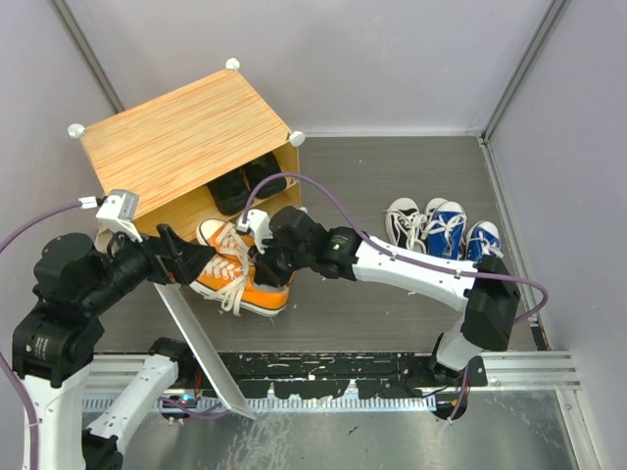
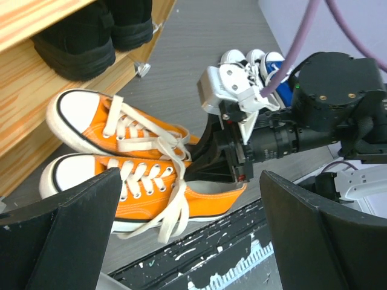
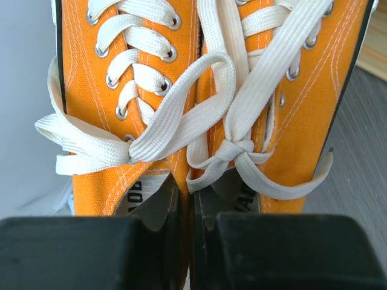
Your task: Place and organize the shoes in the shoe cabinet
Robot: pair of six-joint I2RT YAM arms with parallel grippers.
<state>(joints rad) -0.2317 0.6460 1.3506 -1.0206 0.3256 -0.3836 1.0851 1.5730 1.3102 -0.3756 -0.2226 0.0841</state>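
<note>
Pinching the orange shoes (image 3: pixel 91 90) together by their inner collars, your right gripper (image 3: pixel 192 226) sits just near of the shoe cabinet (image 1: pixel 186 137), your left gripper (image 2: pixel 190 175) spread wide on their left.

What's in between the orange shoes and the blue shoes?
In the top view, the right arm stretches across that floor, reaching the orange shoes; a black-and-white shoe sits beside the blue shoes.

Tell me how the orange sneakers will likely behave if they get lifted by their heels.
The orange sneakers look like soft canvas, so the collars pinched between the fingers of the right gripper will probably fold and the toes droop. Their loose laces hang free and could snag the shoe cabinet.
</note>
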